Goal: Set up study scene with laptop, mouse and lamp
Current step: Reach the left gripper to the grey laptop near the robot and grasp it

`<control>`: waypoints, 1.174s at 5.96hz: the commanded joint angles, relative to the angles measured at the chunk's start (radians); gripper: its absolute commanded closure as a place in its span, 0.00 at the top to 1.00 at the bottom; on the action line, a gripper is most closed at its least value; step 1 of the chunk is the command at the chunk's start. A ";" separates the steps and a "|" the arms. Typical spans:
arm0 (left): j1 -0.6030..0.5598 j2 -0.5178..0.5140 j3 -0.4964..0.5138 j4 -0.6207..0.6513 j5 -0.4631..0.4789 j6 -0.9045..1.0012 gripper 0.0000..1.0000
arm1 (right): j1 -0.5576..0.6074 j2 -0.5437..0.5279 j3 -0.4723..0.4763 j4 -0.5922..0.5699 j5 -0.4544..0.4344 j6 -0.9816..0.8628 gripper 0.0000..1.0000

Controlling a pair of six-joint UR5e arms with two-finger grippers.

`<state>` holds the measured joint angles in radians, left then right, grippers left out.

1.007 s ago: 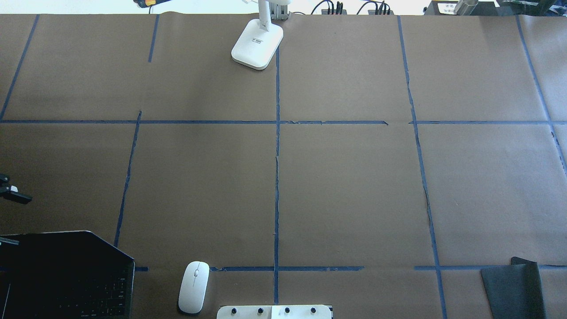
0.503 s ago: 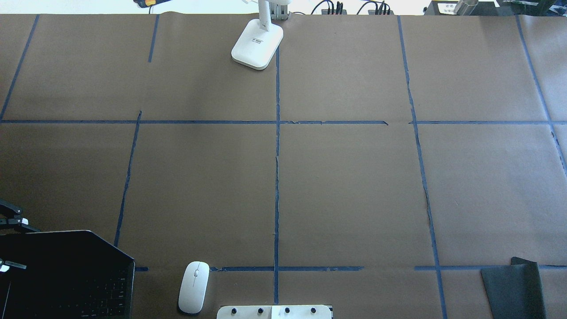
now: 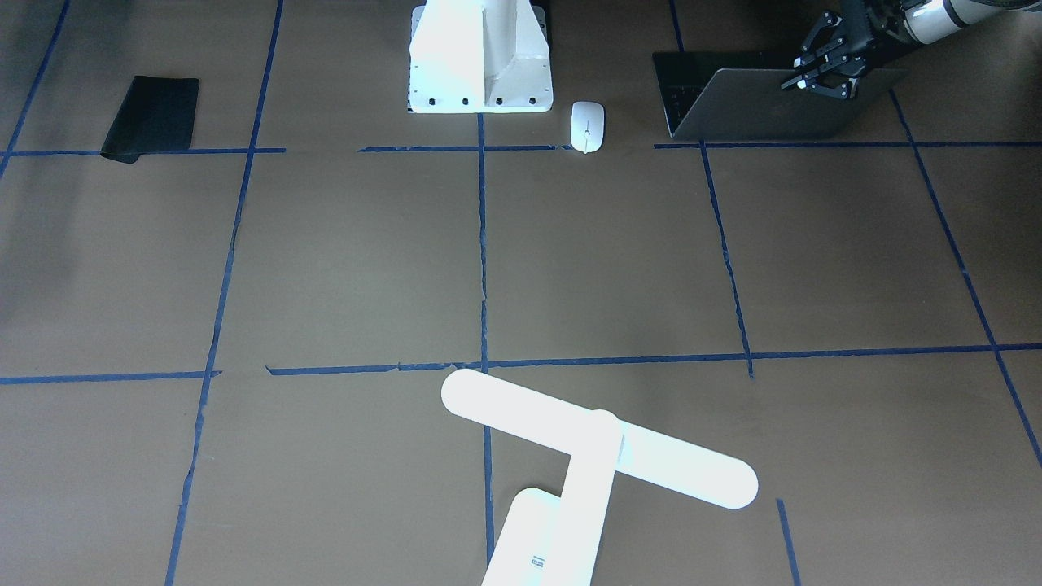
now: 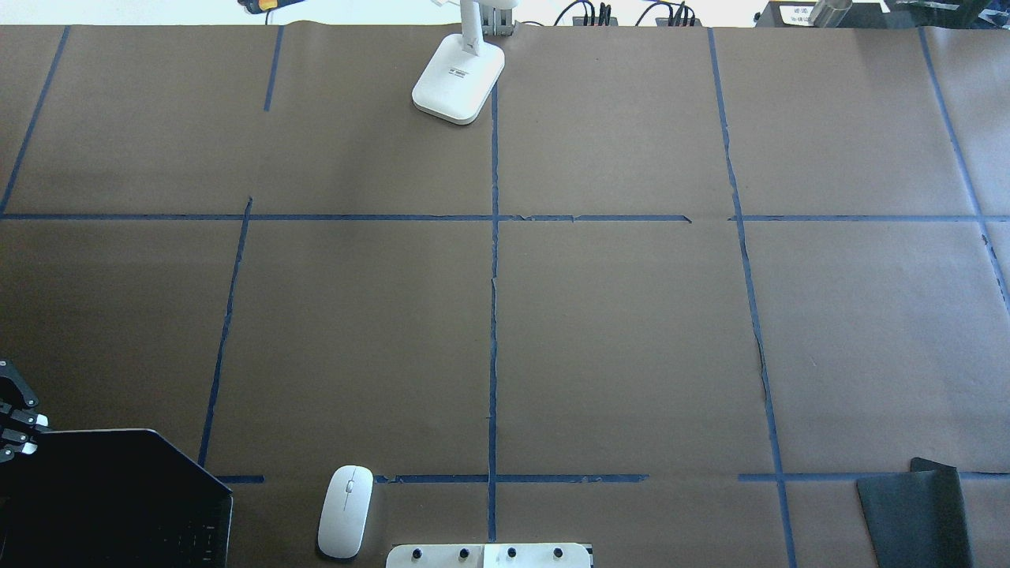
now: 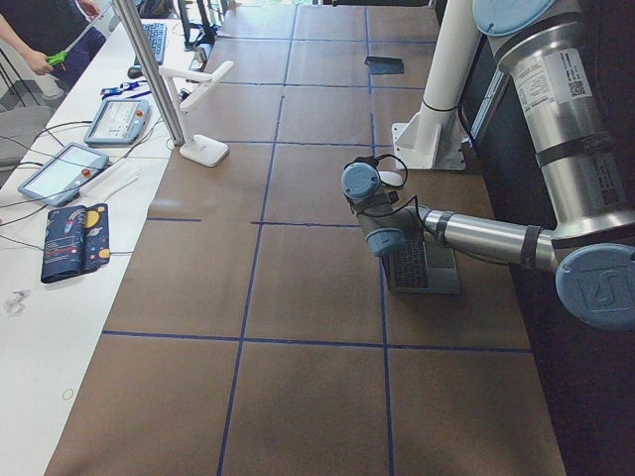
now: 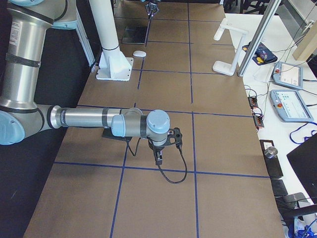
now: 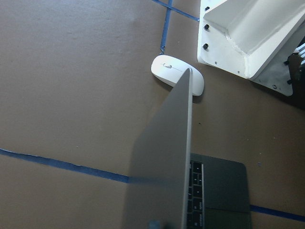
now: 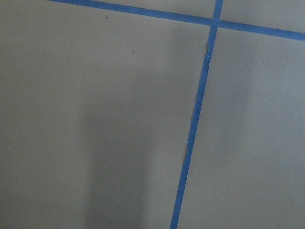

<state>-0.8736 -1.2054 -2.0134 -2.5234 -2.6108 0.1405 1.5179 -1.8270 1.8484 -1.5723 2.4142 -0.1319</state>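
- The laptop (image 3: pixel 765 110) is open with its lid standing up. It sits near the robot's edge of the counter (image 3: pixel 570 260), on the robot's left side.
- The left tool (image 3: pixel 820 85) straddles the top edge of the lid and looks pinched onto it. My wrist view shows the lid edge-on up the middle, with the fingers out of frame.
- Hinge risk: the hold is on the lid alone. If I pull sideways, I expect the hinge to turn before the base follows, so the lid could fold shut or over-open.
- Slip risk: the lid is thin, smooth metal held in a narrow pinch. A quick move could let it slide out and drop the laptop back onto the counter.
- Collision risk: the mouse (image 3: pixel 588 126) lies just beside the laptop, between it and the white pedestal (image 3: pixel 480 57). Dragging the laptop toward centre could push the mouse against the pedestal.
- Edge risk: any push toward the robot's side could take the base off the counter.
- The lamp (image 3: pixel 521 411) stands on the far side, well apart, so it is no hazard at present.
- The right tool (image 6: pixel 158 157) hangs over bare counter, and I cannot tell whether it is spread or pressed together. A black cable (image 6: pixel 171 171) loops below it and could snag if that arm sweeps low.
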 commanded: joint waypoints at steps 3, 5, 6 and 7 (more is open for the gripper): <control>-0.130 -0.179 0.007 0.192 -0.001 0.275 0.00 | -0.001 0.000 0.000 0.000 0.002 0.000 1.00; -0.201 -0.387 0.011 0.520 0.001 0.430 0.00 | 0.001 0.000 0.000 0.000 0.002 0.000 1.00; -0.203 -0.505 0.074 0.575 0.006 0.429 0.00 | 0.001 0.000 -0.001 0.000 0.002 0.000 1.00; -0.205 -0.636 0.170 0.596 0.012 0.423 0.00 | 0.001 0.000 0.000 0.000 0.002 0.000 1.00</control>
<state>-1.0745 -1.7193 -1.9224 -1.9647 -2.6041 0.5629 1.5186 -1.8270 1.8478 -1.5723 2.4160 -0.1319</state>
